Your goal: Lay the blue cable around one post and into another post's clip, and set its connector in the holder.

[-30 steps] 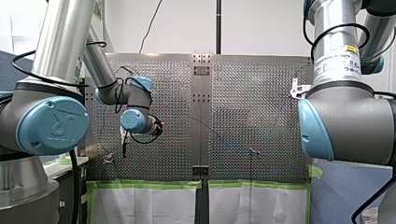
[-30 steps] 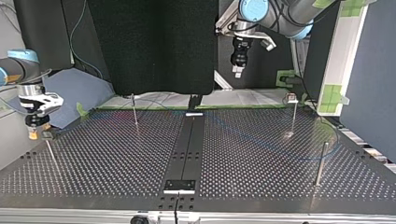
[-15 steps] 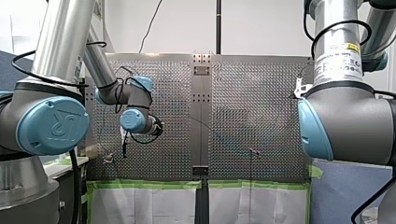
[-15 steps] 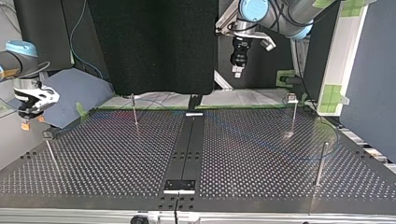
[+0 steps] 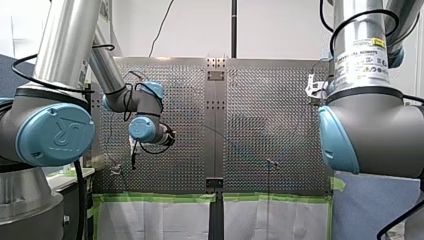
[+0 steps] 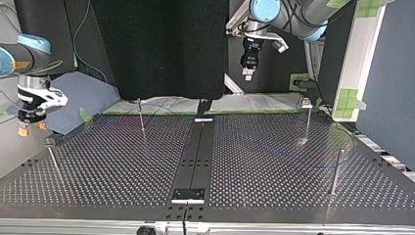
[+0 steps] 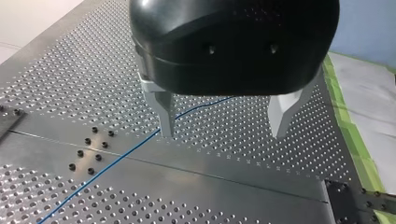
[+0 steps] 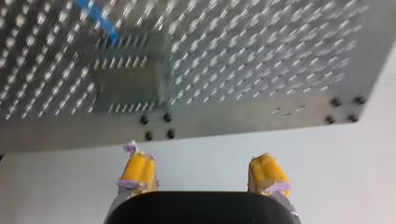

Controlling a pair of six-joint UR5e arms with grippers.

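The thin blue cable (image 7: 122, 159) lies flat on the perforated table and runs under my left gripper (image 7: 223, 123). That gripper hangs open high above the plate, with nothing between its metal fingers; in the top view it (image 6: 247, 74) is at the back. My right gripper (image 6: 31, 129) hovers open at the top view's left, above and beside a short post with the holder (image 6: 49, 141) on top. In the right wrist view its yellow pads (image 8: 137, 170) stand apart over the table's edge, and the holder block (image 8: 128, 88) lies ahead with a blurred blue stretch of cable (image 8: 100, 21) leading to it.
Three thin posts stand on the plate: one at the back left (image 6: 141, 115), one with a clip at the back right (image 6: 307, 120), one at the right front (image 6: 336, 171). A dark rail (image 6: 195, 156) runs down the middle. Green tape marks the far edge.
My right gripper has risen off the holder post and drifted outward past the table's edge in the top view. My left arm has hardly moved.
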